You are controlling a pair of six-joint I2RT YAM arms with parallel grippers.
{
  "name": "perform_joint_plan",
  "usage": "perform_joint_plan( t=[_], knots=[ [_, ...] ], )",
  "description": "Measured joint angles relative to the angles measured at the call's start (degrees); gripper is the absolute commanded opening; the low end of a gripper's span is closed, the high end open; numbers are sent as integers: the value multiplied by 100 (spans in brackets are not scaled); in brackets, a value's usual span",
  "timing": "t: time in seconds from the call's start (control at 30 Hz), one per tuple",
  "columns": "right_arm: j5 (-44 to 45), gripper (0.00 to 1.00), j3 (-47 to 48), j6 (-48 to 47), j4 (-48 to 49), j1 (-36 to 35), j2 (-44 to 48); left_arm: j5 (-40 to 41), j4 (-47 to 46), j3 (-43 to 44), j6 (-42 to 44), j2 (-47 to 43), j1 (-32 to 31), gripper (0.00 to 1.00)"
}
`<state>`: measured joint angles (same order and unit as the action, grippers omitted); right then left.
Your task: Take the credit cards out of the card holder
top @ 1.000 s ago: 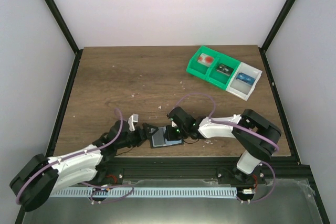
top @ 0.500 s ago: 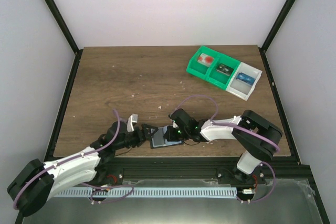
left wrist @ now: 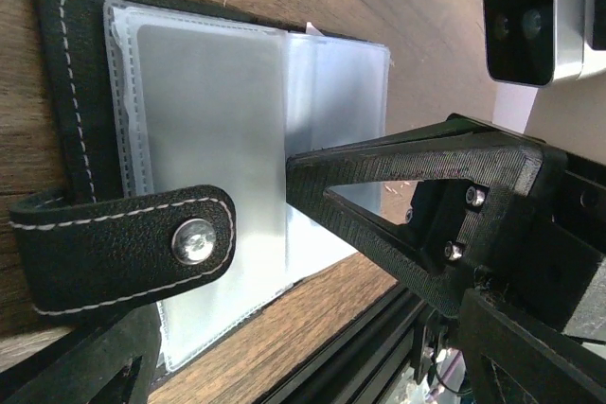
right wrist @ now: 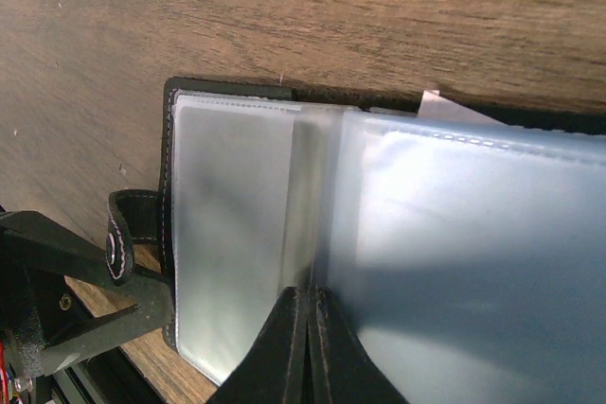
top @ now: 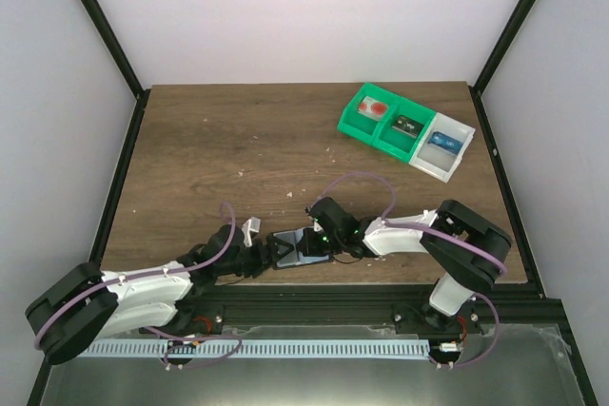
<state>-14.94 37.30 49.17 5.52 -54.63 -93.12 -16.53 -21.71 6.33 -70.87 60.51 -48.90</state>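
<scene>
The card holder point(top: 293, 252) lies spread open near the table's front edge, black leather with white stitching and clear sleeves point(left wrist: 208, 111). A pale grey card point(right wrist: 232, 224) shows through one sleeve. Its snap strap point(left wrist: 123, 243) lies folded over the sleeve. My left gripper point(left wrist: 218, 262) is open at the holder's left end, one finger point(left wrist: 398, 186) over the sleeve and the other below the strap. My right gripper point(right wrist: 309, 324) is shut, its tips pressed on the fold between two sleeves. Whether a thin sleeve is nipped between them cannot be seen.
A green two-bin tray point(top: 381, 119) and a white bin point(top: 442, 147) with small items stand at the back right. The black frame rail point(top: 314, 294) runs just in front of the holder. Pale crumbs dot the wood.
My left arm swung lower and closer along the front edge, its gripper now straddling the strap end. The holder still lies spread open. The right gripper's fingers closed fully.
</scene>
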Motion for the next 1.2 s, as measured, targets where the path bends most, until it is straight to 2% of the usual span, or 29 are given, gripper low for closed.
perform_joint_plan(
  t=[0.83,1.2],
  knots=[
    [-17,0,-144,46,223,0,37,122,7,214,162,249,0,88],
    [-15,0,-149,90,232,0,39,59,74,310,223,-44,-2,89]
  ],
)
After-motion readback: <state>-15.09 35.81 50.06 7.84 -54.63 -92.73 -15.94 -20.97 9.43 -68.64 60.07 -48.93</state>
